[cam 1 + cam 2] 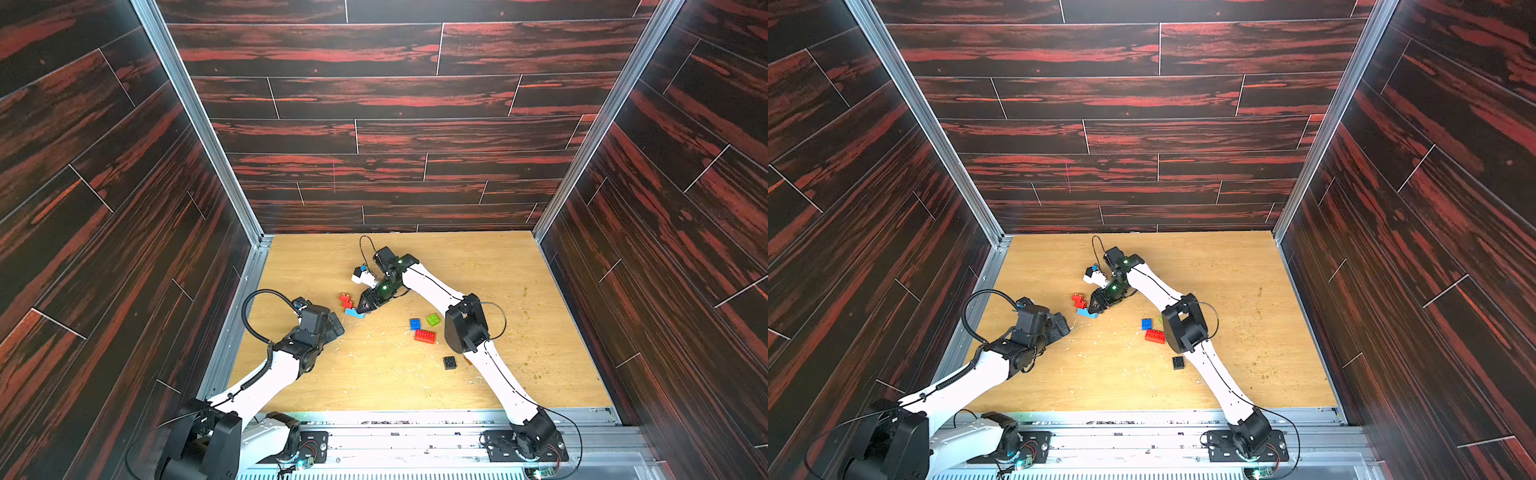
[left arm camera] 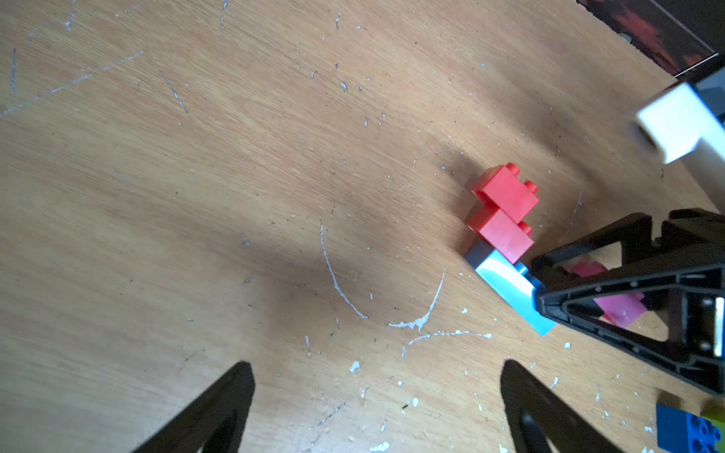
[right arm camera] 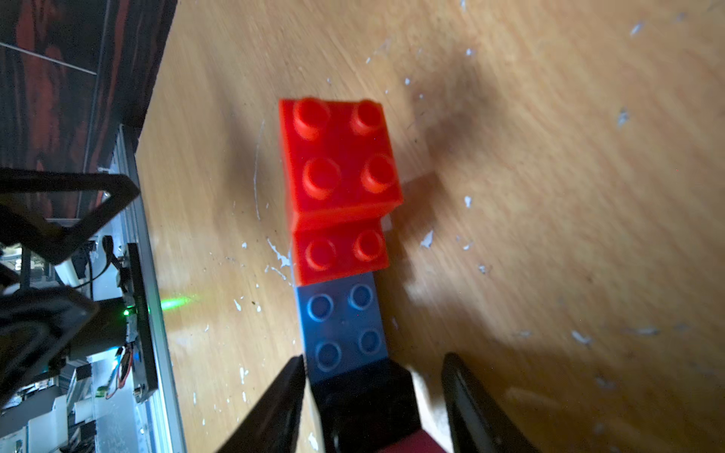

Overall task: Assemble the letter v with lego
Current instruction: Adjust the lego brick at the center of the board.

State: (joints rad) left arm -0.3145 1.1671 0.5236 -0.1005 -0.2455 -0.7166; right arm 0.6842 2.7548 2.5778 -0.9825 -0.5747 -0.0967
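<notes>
A wooden desk (image 1: pixel 519 332) holds a small lego stack (image 1: pixel 348 305) left of centre: two red bricks (image 3: pixel 337 157) stepped upon a light blue brick (image 3: pixel 341 325). The right gripper (image 1: pixel 360 308) reaches down at the stack's near end. Its fingers stand partly apart around a pink brick (image 2: pixel 620 310), with a gap on one side. The left gripper (image 2: pixel 376 376) hovers just left of the stack, fingers wide and holding nothing. Further right, apart from the stack, lie loose bricks: a blue brick (image 1: pixel 414 324), a green brick (image 1: pixel 433 319), a long red brick (image 1: pixel 425 336) and a black brick (image 1: pixel 449 363).

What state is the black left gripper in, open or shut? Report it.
Open: the left gripper's two black fingers stand wide apart over the scratched wooden tabletop, nothing between them.
</notes>
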